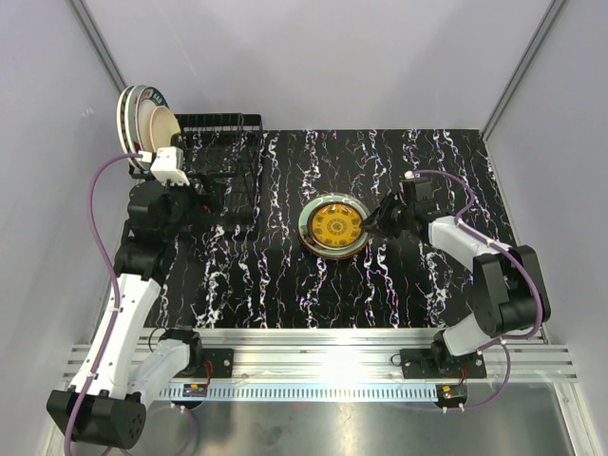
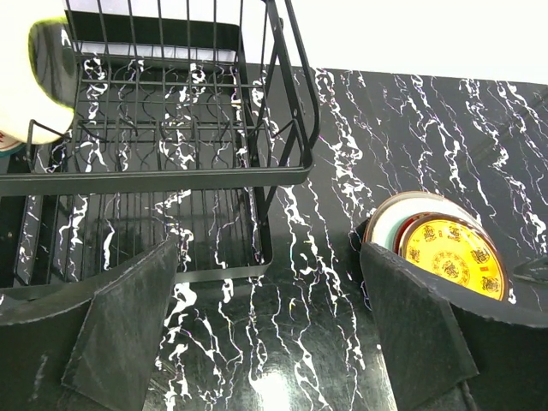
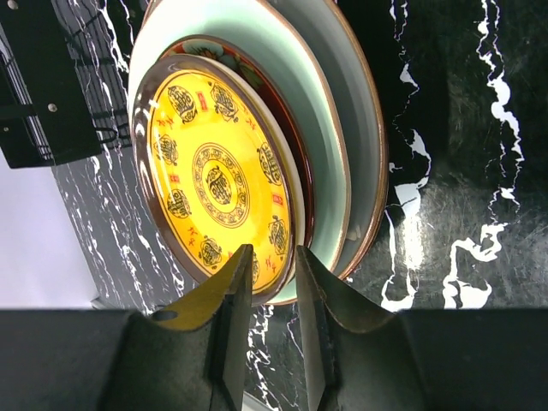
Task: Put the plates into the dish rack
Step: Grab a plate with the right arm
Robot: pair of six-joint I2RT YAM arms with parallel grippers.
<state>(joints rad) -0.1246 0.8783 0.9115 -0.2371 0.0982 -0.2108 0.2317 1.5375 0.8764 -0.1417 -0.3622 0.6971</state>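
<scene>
A stack of plates (image 1: 334, 226) lies flat mid-table, with a yellow patterned plate (image 3: 214, 171) on top and a pale green plate (image 3: 330, 128) beneath it. My right gripper (image 1: 372, 220) sits at the stack's right edge. Its jaws (image 3: 274, 265) are narrowly open, one finger over the yellow plate's face and the other under its rim; I cannot tell whether they touch it. The black wire dish rack (image 1: 223, 161) stands at the back left with upright plates (image 1: 142, 116) at its left end. My left gripper (image 1: 215, 207) hovers by the rack's near right corner (image 2: 257, 257), wide open (image 2: 270, 342) and empty.
The black marbled mat (image 1: 418, 275) covers the table between grey walls. A cream plate (image 2: 34, 77) in the rack shows at the top left of the left wrist view. The arm bases sit on the metal rail (image 1: 313, 356) at the near edge.
</scene>
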